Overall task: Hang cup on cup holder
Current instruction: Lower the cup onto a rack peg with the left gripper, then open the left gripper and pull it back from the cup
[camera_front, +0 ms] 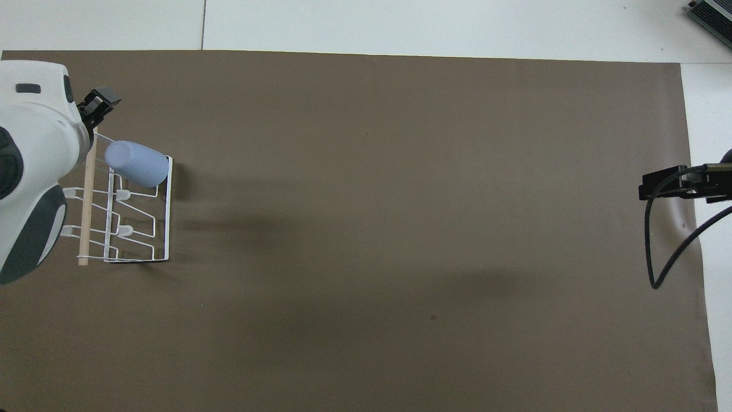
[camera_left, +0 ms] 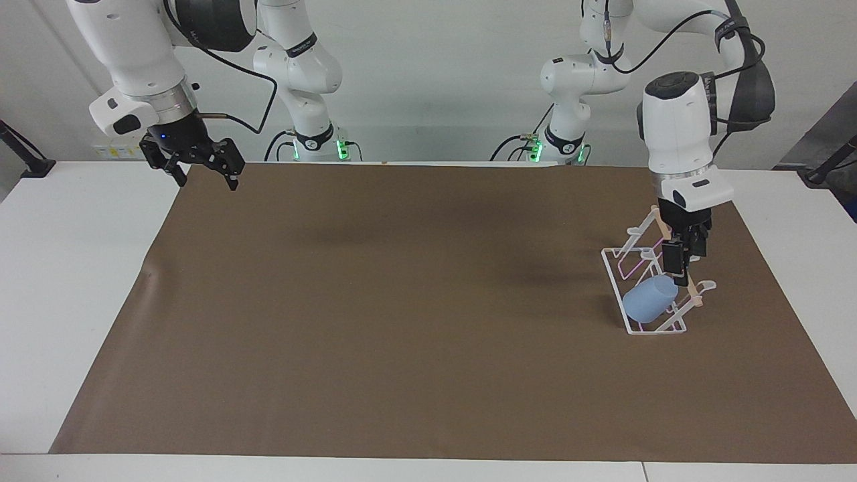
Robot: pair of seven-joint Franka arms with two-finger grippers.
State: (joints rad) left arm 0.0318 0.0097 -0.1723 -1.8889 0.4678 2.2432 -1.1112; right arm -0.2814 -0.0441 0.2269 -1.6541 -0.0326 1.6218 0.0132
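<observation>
One light-blue cup (camera_left: 648, 300) (camera_front: 137, 163), slanted on the cup holder (camera_left: 610, 274) (camera_front: 168, 217), at the holder's end farther from the robots. Closed end up, toward the wooden dowel (camera_left: 696, 294) (camera_front: 87, 200); wider end down, at the base wire on the side toward the table's middle. Resting on the rack alone, apart from both grippers.

Holder itself: white wire, rectangular base flat on the brown mat (camera_left: 402, 335) (camera_front: 400, 229), close to the mat's short edge at the left arm's end. Slanted looped prongs rising from the base up to the dowel. Remaining prongs, nearer to the robots than the cup, bare.

Left gripper (camera_left: 679, 268) (camera_front: 97, 103): pointing down at a slant, over the dowel and just above the cup's raised end, clear of the cup. Open or closed: fully open. Nothing seen in its hold. Left arm coming in from its base and bending down over the mat's short edge at that end.

Right gripper (camera_left: 206, 179) (camera_front: 657, 186): up in the air over the mat's short edge at the right arm's end, about midway along it. Pincer spread wide, empty. Waiting, well apart from holder and cup.

Around the mat on every side, a border of white table (camera_left: 67, 301) (camera_front: 400, 23).
</observation>
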